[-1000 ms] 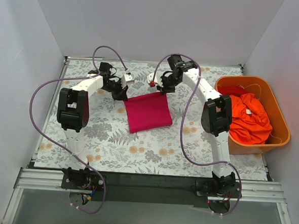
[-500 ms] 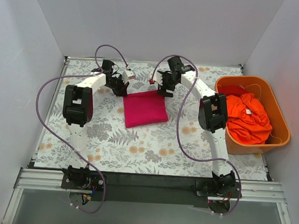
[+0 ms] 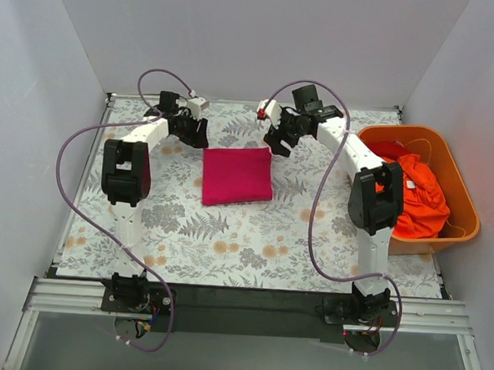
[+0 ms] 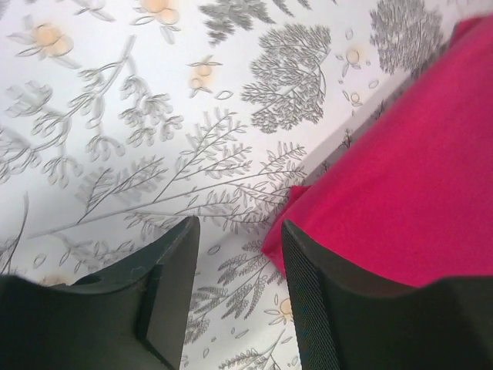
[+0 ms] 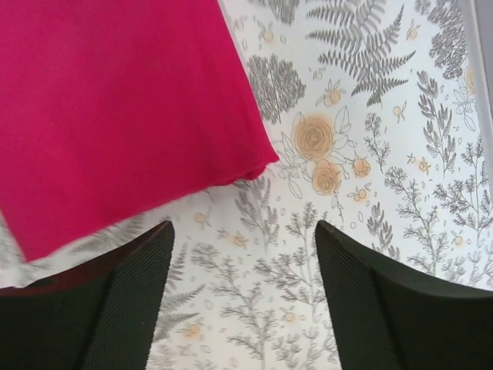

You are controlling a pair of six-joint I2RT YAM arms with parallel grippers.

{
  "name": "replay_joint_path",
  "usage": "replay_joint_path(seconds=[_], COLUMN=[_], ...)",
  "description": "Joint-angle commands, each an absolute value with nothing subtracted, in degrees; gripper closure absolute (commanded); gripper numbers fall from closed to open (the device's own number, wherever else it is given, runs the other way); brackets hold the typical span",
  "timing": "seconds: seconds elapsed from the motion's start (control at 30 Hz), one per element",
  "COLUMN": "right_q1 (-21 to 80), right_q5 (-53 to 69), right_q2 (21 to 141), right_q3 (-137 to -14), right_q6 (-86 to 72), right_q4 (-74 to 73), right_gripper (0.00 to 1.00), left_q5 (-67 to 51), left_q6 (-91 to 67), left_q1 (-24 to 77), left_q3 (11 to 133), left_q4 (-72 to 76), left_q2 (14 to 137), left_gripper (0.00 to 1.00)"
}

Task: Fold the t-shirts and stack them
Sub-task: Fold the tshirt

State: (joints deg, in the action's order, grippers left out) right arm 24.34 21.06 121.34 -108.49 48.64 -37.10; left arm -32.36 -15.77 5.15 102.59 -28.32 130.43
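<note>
Folded magenta-pink cloth t-shirt lies flat, mid floral-print table. Over its far corners, left gripper and right gripper hover, jaws wide apart, empty. Likely next: go back down onto magenta-pink t-shirt, grip its far edge.

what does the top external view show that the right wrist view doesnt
Only top external: the left gripper by the shirt's far-left corner, and the orange tub holding the orange-red shirts. Only right wrist: a close look at the right gripper, open with nothing between its fingers. Both: the folded magenta shirt lying flat on the floral table cover.
</note>
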Motion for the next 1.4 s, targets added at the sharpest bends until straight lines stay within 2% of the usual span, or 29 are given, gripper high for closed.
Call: replay_joint_path(seconds=[0.0,0.2,0.33,0.43,0.57,0.73,0.93,1.17,1.27,1.37], right_q1=[23.56,23.03,23.55,24.87,25.93,24.96,22.68,21.01,21.09,21.01], right_q5=[29.60,49.80,61.15,63.10,63.63,58.73,52.05,50.45,50.36,46.59], right_q2=[115.58,115.57,119.16,121.19,123.92,129.37,131.66,124.73,119.63,116.28], right_q3=[-107.84,-106.62,-103.89,-101.70,-97.13,-91.42,-85.52,-82.97,-85.16,-90.51], right_q6=[35.28,21.29,9.42,4.76,1.06,1.58,2.20,7.81,8.87,8.70], right_q4=[-35.59,-35.07,-34.28,-33.67,-30.77,-29.45,-28.83,-32.42,-32.87,-32.78], right_gripper=[0.22,0.39,0.49,0.53,0.53,0.53,0.54,0.53,0.52,0.49], left_q5=[-37.08,-54.98,-60.81,-60.73,-59.77,-57.39,-58.27,-65.21,-67.23,-64.44], left_q6=[-31.71,-44.72,-58.95,-67.39,-76.62,-77.25,-77.95,-76.21,-72.96,-69.46], left_q1=[2.37,5.52,11.15,15.11,15.91,14.24,10.38,6.77,6.59,6.59], left_q3=[99.85,87.92,73.33,64.71,58.89,57.04,53.10,50.97,53.86,57.98], left_q4=[-19.87,-18.90,-9.62,-2.67,3.60,4.92,5.36,3.96,0.36,-3.94], left_q2=[121.92,111.11,104.60,102.22,105.63,114.14,118.39,109.54,104.35,101.09], left_gripper=[0.55,0.52,0.51,0.51,0.51,0.51,0.50,0.50,0.50,0.52])
